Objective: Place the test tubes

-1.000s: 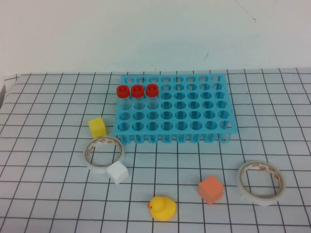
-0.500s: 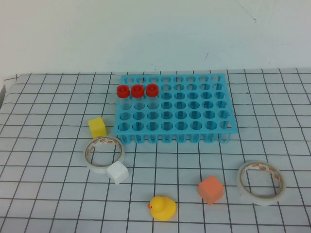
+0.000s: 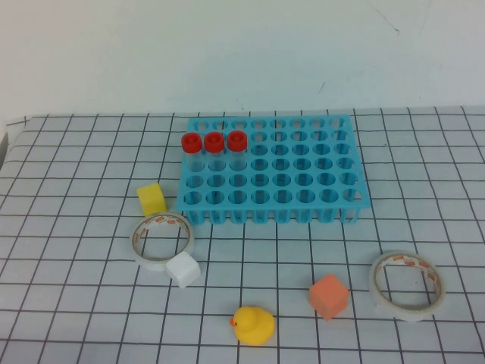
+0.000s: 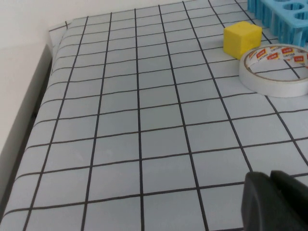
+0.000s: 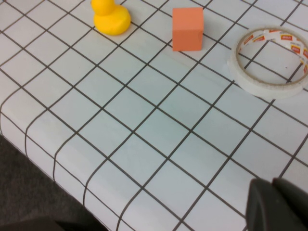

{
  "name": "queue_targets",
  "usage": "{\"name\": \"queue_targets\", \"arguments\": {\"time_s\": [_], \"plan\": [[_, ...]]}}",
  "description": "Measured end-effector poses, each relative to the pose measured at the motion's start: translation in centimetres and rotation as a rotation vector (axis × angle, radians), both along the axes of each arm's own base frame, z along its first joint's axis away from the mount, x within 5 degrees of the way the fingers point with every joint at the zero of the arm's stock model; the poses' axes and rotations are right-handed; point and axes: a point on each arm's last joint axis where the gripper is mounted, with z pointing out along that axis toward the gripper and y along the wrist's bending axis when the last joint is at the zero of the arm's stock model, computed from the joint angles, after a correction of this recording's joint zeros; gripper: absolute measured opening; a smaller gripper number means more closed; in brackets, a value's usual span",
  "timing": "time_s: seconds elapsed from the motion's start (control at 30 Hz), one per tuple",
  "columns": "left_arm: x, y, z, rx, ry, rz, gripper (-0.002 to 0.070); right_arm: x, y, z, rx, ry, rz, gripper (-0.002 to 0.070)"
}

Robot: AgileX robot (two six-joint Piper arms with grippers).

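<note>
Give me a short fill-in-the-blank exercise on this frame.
The blue rack holds ___ red-capped test tubes. The table carries ___ tape rolls. The duck sits to the ___ of the orange cube. The left gripper over the table's left side and the right gripper over its near right corner are both ___.
Missing: three; two; left; shut.

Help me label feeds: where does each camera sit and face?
High view: raised on the robot's side, angled down at the blue rack of test tubes; no arms show.
Left wrist view: low over the table's left side, facing the yellow cube; shut left claw in the foreground.
Right wrist view: over the table's near edge, facing the duck; shut right claw in the foreground.
Shared: high and left wrist both show the yellow cube.
</note>
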Motion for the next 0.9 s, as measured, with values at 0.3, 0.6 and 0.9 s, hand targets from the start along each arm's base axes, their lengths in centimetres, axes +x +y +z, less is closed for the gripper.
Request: {"name": "queue_targets", "arguments": {"time_s": [0.3, 0.6, 0.9], "plan": [[0.0, -0.02, 0.0, -0.027, 0.002, 0.005, -0.0001, 0.0, 0.0, 0.0, 0.0, 0.0, 0.0, -0.0001], [0.0, -0.02, 0.0, -0.028, 0.002, 0.006, -0.0001, 0.0, 0.0, 0.0, 0.0, 0.0, 0.0, -0.0001], [0.0, -0.02, 0.0, -0.028, 0.002, 0.006, -0.0001, 0.0, 0.0, 0.0, 0.0, 0.0, 0.0, -0.0001]]}}
